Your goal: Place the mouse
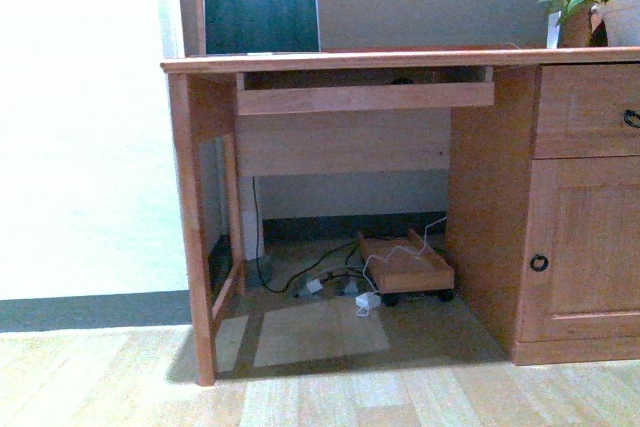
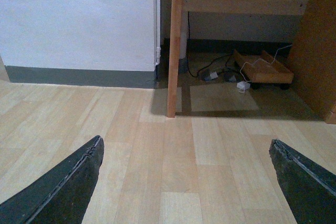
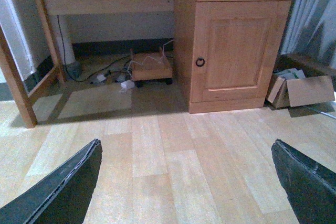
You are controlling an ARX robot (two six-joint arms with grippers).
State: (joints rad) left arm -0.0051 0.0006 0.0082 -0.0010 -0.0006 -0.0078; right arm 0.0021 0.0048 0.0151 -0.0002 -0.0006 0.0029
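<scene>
Front view showed the counter (image 1: pixel 400 60) and laptop (image 1: pixel 262 23) but no mouse anywhere, while the left end effector (image 2: pixel 185 142) and right end effector (image 3: pixel 185 142) hovered spread and empty over the floor (image 3: pixel 157 129), so placing looked wholly undone.

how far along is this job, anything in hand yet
Done: nothing visible. No mouse shows in any view, and the desk top shows only the laptop and a potted plant from this low angle.
In hand: nothing. The left end effector and right end effector are both open and empty above the floor.
Left: likely everything, meaning finding the mouse, grasping it and placing it.
</scene>
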